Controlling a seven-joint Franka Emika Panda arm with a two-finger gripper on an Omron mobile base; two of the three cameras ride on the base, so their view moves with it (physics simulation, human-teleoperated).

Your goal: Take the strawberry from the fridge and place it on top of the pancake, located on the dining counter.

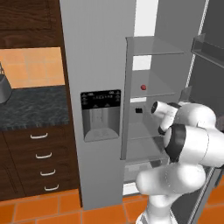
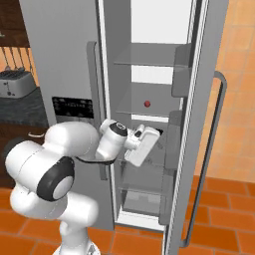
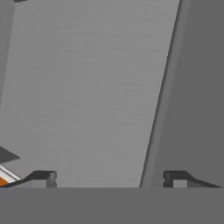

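Observation:
The strawberry [image 1: 143, 87] [image 2: 147, 104] is a tiny red fruit lying on a clear glass shelf in the open right half of the grey fridge [image 1: 98, 52] [image 2: 64, 50]. My gripper [image 1: 138, 110] [image 2: 158, 133] reaches into the fridge one shelf lower, below the strawberry and slightly beside it. In the hand view the gripper [image 3: 109, 179] is open, its dark fingertips [image 3: 43, 178] wide apart with nothing between them, facing a plain grey inner wall. The pancake and the dining counter are out of view.
The open fridge door [image 2: 199, 124] with its bins and long handle stands at the right of the arm. The black dispenser panel [image 1: 100, 113] is on the shut left door. A dark granite worktop [image 1: 30, 107] with drawers [image 1: 41, 153] lies to the left, with a toaster [image 2: 12, 82] on it.

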